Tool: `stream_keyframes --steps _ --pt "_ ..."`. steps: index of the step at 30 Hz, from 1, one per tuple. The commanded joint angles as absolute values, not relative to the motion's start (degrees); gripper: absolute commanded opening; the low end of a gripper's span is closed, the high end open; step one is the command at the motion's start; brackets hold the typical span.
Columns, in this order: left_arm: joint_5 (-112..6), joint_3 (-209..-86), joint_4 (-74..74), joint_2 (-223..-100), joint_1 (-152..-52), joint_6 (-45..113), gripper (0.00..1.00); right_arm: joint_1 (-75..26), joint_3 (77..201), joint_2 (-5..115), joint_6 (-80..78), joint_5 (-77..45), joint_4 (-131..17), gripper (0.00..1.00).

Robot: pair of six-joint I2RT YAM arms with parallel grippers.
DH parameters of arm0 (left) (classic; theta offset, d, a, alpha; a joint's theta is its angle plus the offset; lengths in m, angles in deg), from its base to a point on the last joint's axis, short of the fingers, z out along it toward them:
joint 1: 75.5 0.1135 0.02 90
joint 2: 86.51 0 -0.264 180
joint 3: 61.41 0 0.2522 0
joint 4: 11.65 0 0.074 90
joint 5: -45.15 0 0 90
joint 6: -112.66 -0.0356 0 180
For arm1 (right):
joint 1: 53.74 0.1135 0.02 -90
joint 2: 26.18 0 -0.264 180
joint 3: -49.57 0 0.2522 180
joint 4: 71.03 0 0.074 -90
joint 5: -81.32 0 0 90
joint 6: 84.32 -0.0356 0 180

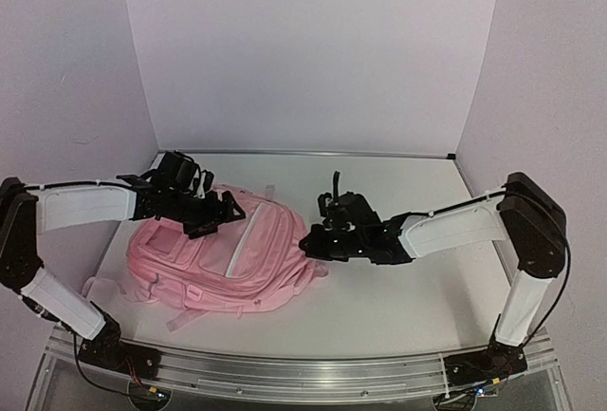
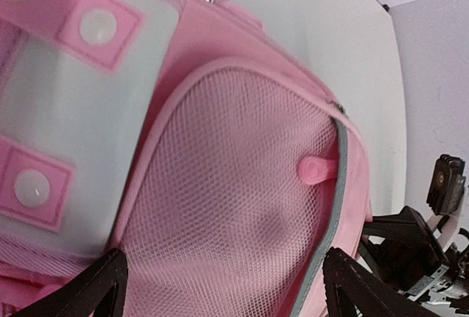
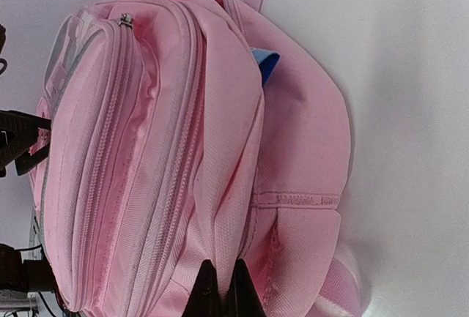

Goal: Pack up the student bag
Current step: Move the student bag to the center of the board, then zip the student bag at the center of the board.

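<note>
The student bag (image 1: 228,259) is a soft pink backpack lying face up on the white table, left of centre. My left gripper (image 1: 216,214) hovers open over its upper part; in the left wrist view its fingers (image 2: 110,277) straddle the mesh pocket (image 2: 234,207) of the student bag without touching it. My right gripper (image 1: 308,243) is at the bag's right side. In the right wrist view the right gripper (image 3: 220,277) is shut, pinching a fold of the student bag (image 3: 161,148) fabric. A blue corner (image 3: 267,64) pokes out of the bag's opening.
White walls close the table at the back and on both sides. A metal rail (image 1: 285,368) runs along the near edge. The bag's straps (image 1: 104,288) trail toward the left arm's base. The right arm's black body (image 2: 432,244) shows beyond the bag.
</note>
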State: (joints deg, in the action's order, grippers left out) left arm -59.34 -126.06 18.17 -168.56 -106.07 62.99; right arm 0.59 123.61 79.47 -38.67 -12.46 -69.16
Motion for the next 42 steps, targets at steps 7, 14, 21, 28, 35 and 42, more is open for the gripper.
stream_keyframes --steps 7,14,21,28,35,42 --pt "-60.45 -141.3 16.47 -177.92 -104.87 57.97 0.92 -7.15 116.3 62.8 -38.17 1.32 -61.2 0.34" --pt "-54.73 -128.02 23.17 -164.72 -104.02 68.77 0.88 -5.4 118.42 55.71 -35.23 0.0 -50.97 0.71" --pt "-52.08 -111.53 24.27 -146.05 -103.92 79.18 0.8 9.07 117.31 53.53 -43.14 1.28 -46.64 0.61" --pt "-57.96 -104.67 19.88 -146.14 -103.0 81.76 0.65 22.62 120.97 62.06 -50.18 9.09 -49.85 0.53" --pt "-58.87 -101.64 14.63 -148.84 -102.96 83.79 0.57 26.6 126.96 75.66 -53.4 10.12 -53.86 0.42" --pt "-58.95 -98.17 8.98 -150.65 -102.93 85.82 0.61 26.59 129.02 81.28 -56.53 14.11 -52.9 0.42"
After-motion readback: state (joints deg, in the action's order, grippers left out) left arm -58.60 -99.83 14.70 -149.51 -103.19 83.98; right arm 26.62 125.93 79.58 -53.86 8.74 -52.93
